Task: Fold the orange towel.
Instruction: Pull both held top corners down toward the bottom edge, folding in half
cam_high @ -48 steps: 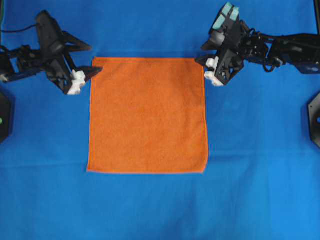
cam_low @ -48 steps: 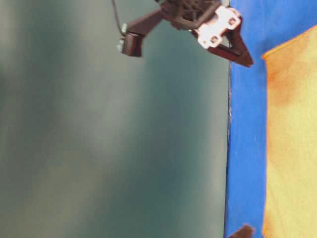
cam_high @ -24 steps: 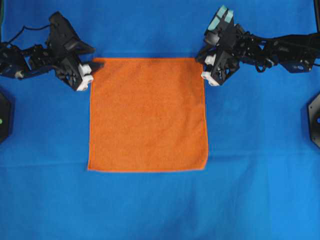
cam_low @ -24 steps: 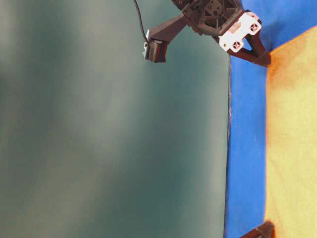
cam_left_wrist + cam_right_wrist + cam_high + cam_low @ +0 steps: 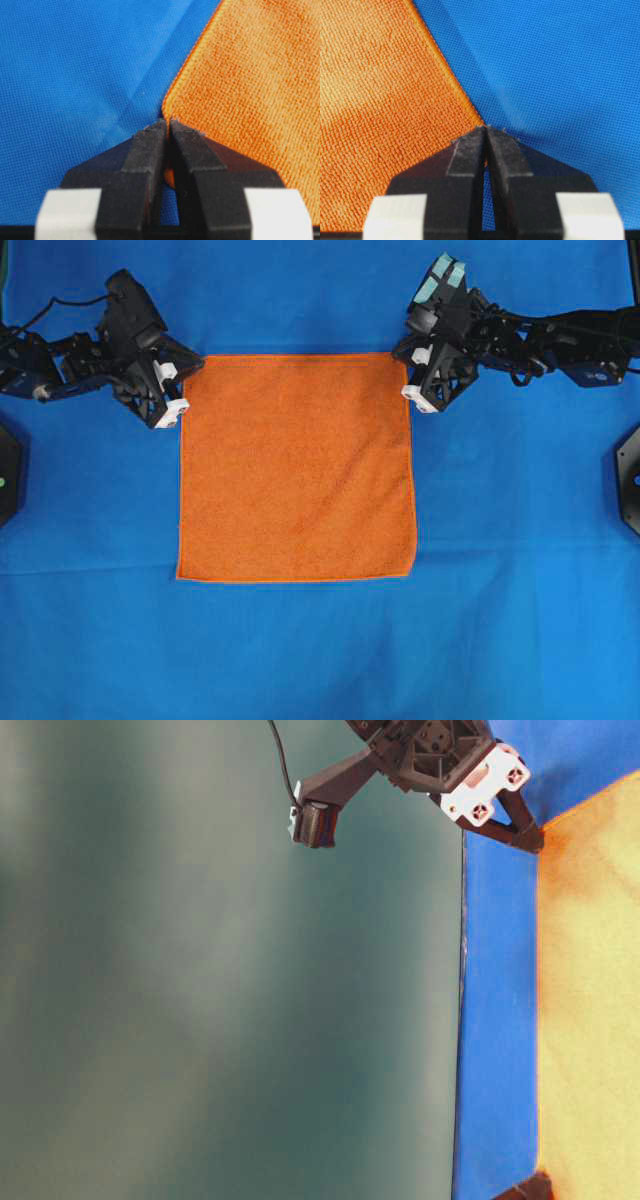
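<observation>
The orange towel (image 5: pixel 297 468) lies flat and square on the blue cloth. My left gripper (image 5: pixel 192 367) is at its far left corner. In the left wrist view the left gripper (image 5: pixel 167 123) is shut, with a bit of the orange towel (image 5: pixel 250 75) pinched between the jaws. My right gripper (image 5: pixel 404 360) sits at the far right corner. In the right wrist view the right gripper (image 5: pixel 486 129) is shut on the corner tip of the orange towel (image 5: pixel 380 90). The table-level view shows the left gripper (image 5: pixel 535 840) on the edge of the orange towel (image 5: pixel 590 1020).
A blue cloth (image 5: pixel 500 540) covers the whole table around the towel. Dark arm bases stand at the left edge (image 5: pixel 8 480) and the right edge (image 5: pixel 630 480). The table edge (image 5: pixel 462 1020) borders a grey-green wall.
Both grippers have gone from open to shut on the towel's two far corners. The left gripper moved down onto its corner. The towel still lies flat.
</observation>
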